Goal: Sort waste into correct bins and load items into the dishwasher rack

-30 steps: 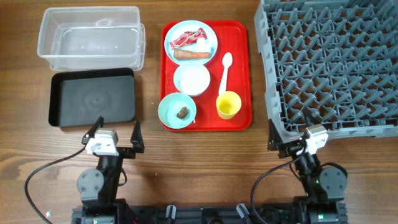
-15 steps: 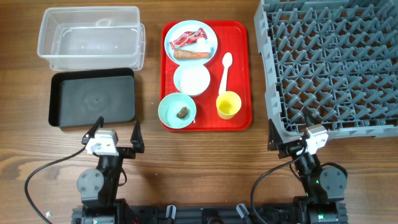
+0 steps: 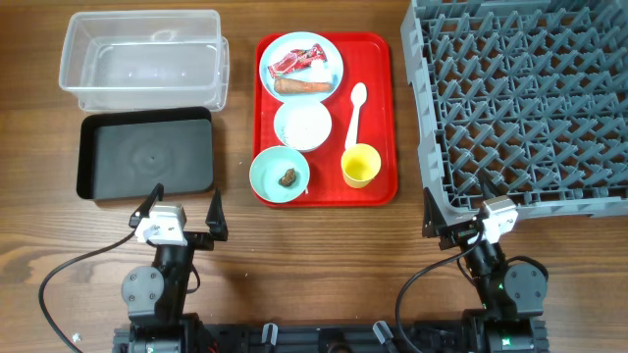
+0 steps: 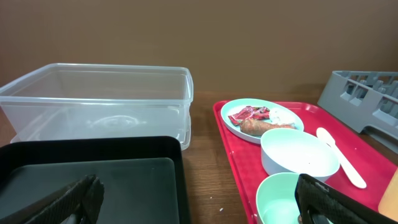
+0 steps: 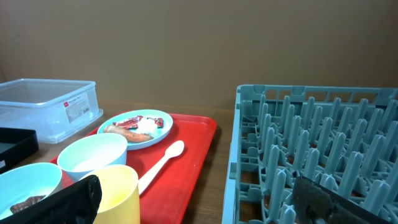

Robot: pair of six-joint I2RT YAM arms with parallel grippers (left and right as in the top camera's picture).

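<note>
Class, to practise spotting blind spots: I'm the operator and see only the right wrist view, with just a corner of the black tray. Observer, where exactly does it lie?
Observer: The black tray lies left of the red tray, on the robot's side of the clear tub.
Operator: Anything in it?
Observer: Overhead shows nothing in it.
Operator: Where is the left gripper?
Observer: The left gripper stands open at the black tray's near edge, holding nothing.

Table point(image 3: 324, 245): wood, visible grain, matt. Tub point(image 3: 137, 64): clear plastic, glossy. Black tray point(image 3: 147, 152): smooth, slight sheen. Red tray point(image 3: 381, 118): glossy plastic. Rack point(image 3: 520, 98): grey plastic, matt. Wrapper point(image 3: 299, 61): crinkled shiny film.
</note>
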